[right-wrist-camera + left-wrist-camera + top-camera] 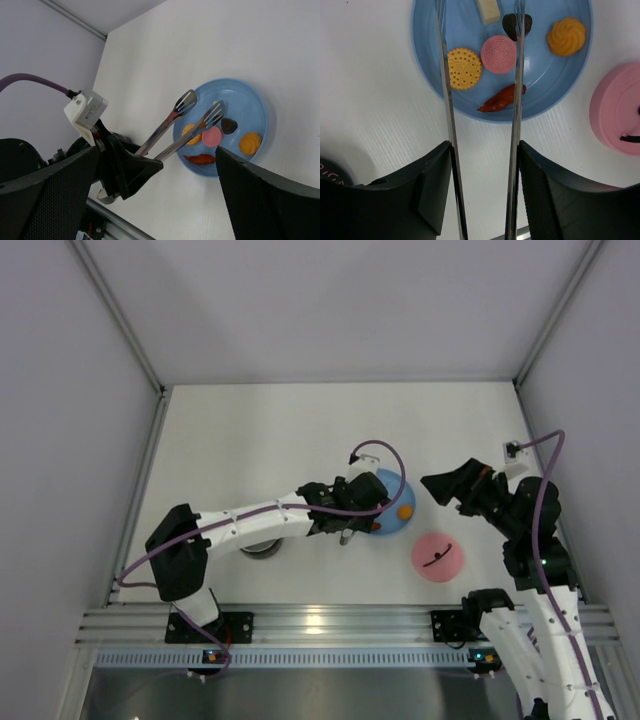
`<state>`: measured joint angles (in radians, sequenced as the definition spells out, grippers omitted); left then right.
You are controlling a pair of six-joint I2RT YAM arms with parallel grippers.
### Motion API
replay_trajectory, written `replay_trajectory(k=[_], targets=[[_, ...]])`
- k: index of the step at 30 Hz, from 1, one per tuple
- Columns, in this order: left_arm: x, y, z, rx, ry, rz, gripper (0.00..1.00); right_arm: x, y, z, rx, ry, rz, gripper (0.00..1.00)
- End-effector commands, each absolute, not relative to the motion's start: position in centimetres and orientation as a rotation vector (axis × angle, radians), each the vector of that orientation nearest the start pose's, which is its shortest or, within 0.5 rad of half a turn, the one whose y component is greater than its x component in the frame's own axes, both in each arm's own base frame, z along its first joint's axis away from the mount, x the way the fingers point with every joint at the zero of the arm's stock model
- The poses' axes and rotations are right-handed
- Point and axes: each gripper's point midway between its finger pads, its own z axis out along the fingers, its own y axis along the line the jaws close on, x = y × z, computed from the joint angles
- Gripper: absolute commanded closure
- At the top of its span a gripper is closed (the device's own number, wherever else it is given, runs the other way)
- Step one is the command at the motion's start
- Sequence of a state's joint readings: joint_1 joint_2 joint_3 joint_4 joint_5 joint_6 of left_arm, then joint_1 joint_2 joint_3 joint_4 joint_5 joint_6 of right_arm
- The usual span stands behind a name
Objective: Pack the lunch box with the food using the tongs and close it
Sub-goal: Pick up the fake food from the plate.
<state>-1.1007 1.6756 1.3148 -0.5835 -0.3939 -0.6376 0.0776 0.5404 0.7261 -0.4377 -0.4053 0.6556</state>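
From above, we saw the left arm (250, 522) stretched toward the large flat blue plate (392, 527). The small round shiny steel lunch box (262, 549) sat half hidden beneath its forearm, well apart from the plate. The round pink lid with the black strap handle (437, 557) lay off on the white table (250, 440), near the plate, and the right jaws hung to the right of the plate. In the left wrist view, the left jaws were clamped on the long slender silver metal tongs (515, 125). The two tong arms ran out over the plate and stood apart, with the orange biscuit disc (464, 68) and the pink disc (498, 54) between them. We judged the step to be picking up a piece of food. Next the tips had to drop around one piece, pinch it, and carry it back to the lunch box. A dark round thing (330, 175) in the corner bore pinkish letters, too cropped to read. In the right wrist view, the right jaws stood wide and empty, and no other writing showed.
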Motion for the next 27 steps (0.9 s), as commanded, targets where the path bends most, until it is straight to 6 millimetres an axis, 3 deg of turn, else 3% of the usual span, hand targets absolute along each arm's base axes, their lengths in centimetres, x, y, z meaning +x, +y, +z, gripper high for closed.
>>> replay_trajectory(k=[1, 27], targets=[[24.3, -36.4, 14.9, 0.337, 2.325, -0.322, 0.41, 22.6, 10.7, 27.0, 0.237, 1.849, 0.866, 0.01], [23.9, -37.2, 12.7, 0.359, 2.382, -0.318, 0.58, 22.4, 10.7, 26.0, 0.246, 1.872, 0.864, 0.01]])
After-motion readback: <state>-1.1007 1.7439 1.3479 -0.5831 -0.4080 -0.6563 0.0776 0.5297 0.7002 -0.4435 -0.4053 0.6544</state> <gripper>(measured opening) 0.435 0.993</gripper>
